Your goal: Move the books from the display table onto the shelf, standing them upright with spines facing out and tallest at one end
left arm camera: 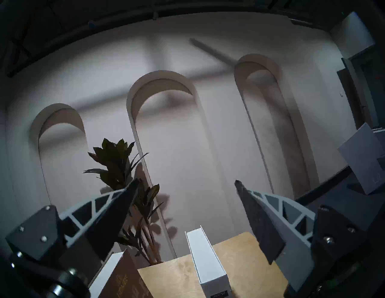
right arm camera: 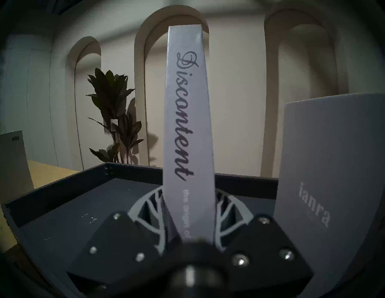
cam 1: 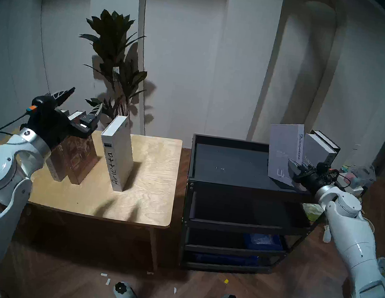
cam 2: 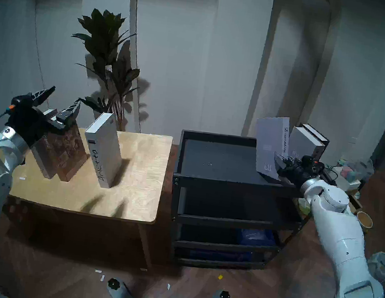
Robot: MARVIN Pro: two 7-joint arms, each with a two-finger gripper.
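The right gripper [right arm camera: 188,216] is clamping the tilted grey "Discontent" book [cam 1: 283,154] low on its spine over the shelf [cam 1: 228,164], risking toppling it on release, while the left gripper [cam 1: 80,103] is gaping empty.

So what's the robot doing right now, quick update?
Left gripper open above the table books. Right gripper shut on "Discontent", tilted over the shelf beside "ianra". Three books remain on the table. Nothing blocking.

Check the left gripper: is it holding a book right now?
No: the left gripper hangs open above the brown book on the display table, with nothing between its fingers.
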